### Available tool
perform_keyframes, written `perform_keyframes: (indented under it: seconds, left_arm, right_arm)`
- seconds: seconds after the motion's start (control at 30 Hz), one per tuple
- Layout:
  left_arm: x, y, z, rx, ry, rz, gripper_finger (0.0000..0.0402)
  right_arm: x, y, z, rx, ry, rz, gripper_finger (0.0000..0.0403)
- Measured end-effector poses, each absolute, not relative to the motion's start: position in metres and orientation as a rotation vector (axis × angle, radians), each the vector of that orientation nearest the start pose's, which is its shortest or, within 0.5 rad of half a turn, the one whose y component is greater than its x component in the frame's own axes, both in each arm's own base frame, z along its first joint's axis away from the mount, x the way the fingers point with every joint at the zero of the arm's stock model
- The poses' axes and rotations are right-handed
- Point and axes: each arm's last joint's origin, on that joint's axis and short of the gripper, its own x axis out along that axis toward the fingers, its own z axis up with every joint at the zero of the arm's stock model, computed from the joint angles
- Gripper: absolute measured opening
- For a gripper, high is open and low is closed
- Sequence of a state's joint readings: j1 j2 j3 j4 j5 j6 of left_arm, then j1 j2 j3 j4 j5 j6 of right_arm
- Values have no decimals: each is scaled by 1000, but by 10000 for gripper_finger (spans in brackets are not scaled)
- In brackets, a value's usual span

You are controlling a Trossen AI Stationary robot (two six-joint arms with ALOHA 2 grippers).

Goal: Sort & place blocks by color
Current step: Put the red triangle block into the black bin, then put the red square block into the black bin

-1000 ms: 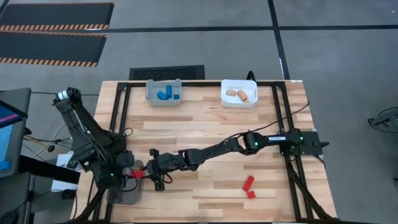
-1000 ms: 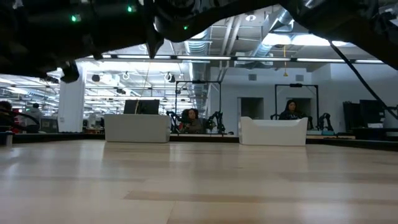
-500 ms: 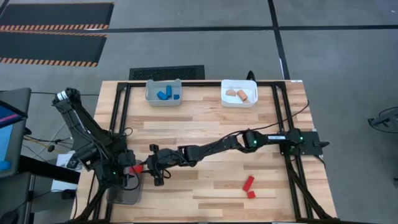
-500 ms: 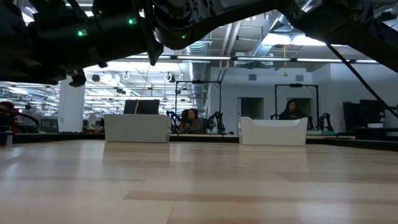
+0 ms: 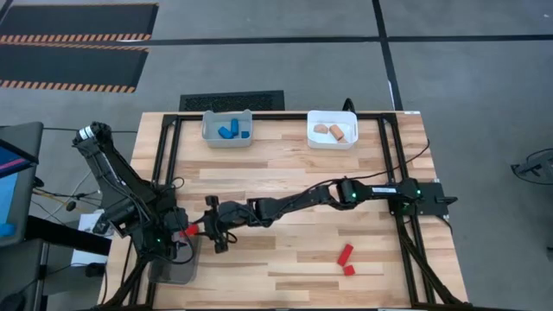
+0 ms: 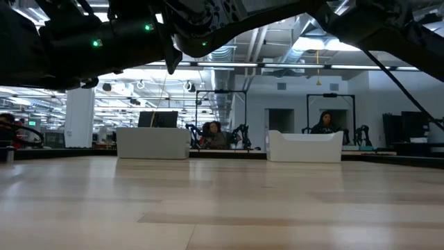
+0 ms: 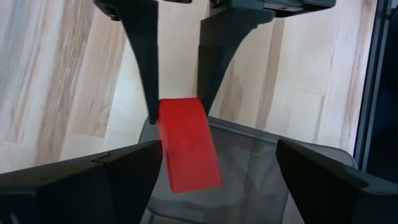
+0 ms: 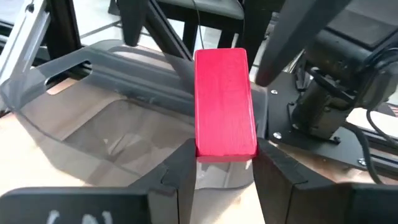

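Since the right gripper (image 5: pixel 197 229), clamped on a red block (image 8: pixel 225 104), has advanced over the grey bin (image 8: pixel 93 118), we judge release imminent; left gripper (image 5: pixel 177 235) state open.

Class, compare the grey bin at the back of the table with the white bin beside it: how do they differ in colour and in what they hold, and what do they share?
The grey bin has grey walls; the white bin has white walls. The grey bin holds blue blocks; the white bin holds plain tan blocks. The grey bin sits nearer the left arm's side, the white bin nearer the right arm's. Both are small open rectangular bins standing at the table's far edge.
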State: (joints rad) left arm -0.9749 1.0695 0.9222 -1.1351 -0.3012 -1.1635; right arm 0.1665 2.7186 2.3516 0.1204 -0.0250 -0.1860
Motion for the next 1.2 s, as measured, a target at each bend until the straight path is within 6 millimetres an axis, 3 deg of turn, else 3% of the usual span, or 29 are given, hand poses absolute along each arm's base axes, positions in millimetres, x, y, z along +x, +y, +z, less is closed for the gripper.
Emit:
perform_keyframes:
  seconds: [0.9, 1.2]
  left_arm:
    - [103, -137, 267, -259, 1159, 98, 304]
    - [105, -137, 266, -274, 1118, 145, 304]
  right_arm:
    - [598, 87, 154, -194, 260, 222, 210]
    - [594, 88, 155, -187, 337, 190, 209]
